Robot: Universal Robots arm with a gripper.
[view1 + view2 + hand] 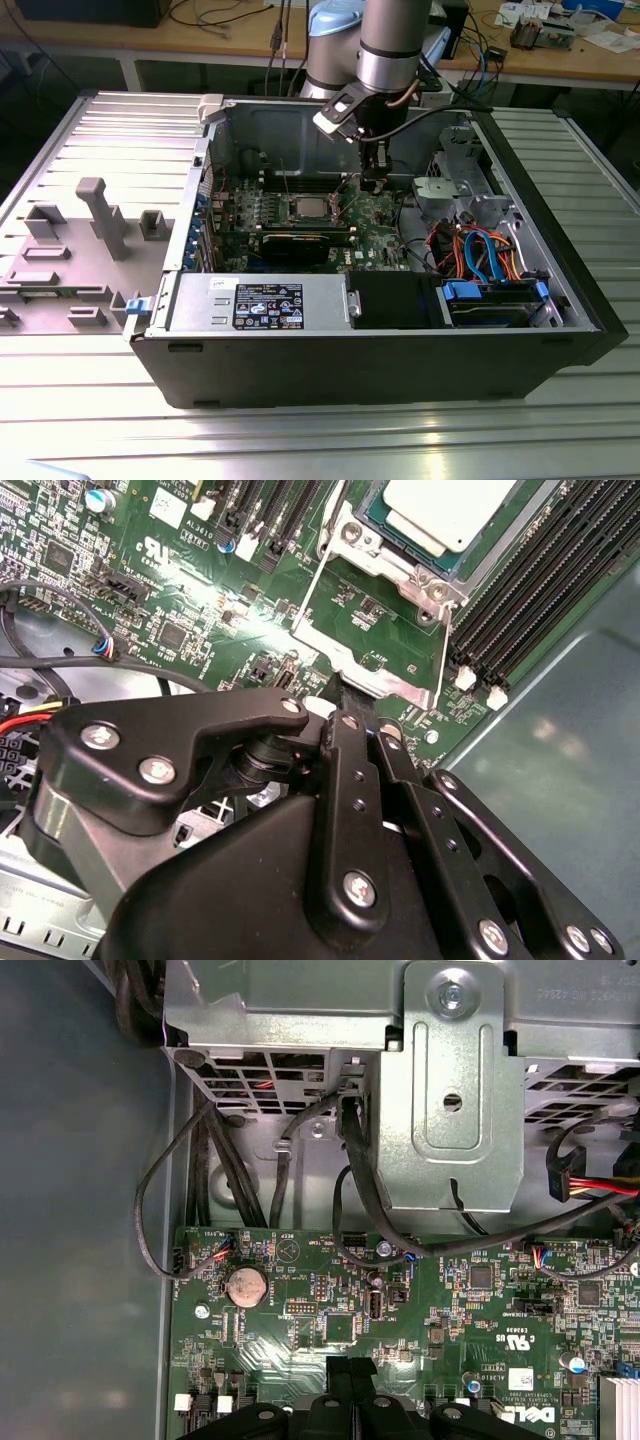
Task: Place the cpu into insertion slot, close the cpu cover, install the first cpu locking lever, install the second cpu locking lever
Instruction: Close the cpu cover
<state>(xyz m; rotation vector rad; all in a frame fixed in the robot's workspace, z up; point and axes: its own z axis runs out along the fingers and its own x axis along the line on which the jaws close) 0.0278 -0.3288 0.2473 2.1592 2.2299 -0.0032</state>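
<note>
At the exterior view's left, grey fixtures (100,215) on the ribbed bench (60,400). Next, the open computer case (380,370), green board inside. Near the middle of that board, the cpu (306,208): sits flat in the insertion slot (350,535), silver top up. Just right of it, the cpu cover (375,675), swung open, not over the chip. Right at its edge, the claw (372,186): hangs with fingers (340,1385) drawn together; not pinching the cover's edge. Farther right, orange and blue cables (480,250) beside a drive cage (455,165).
</note>
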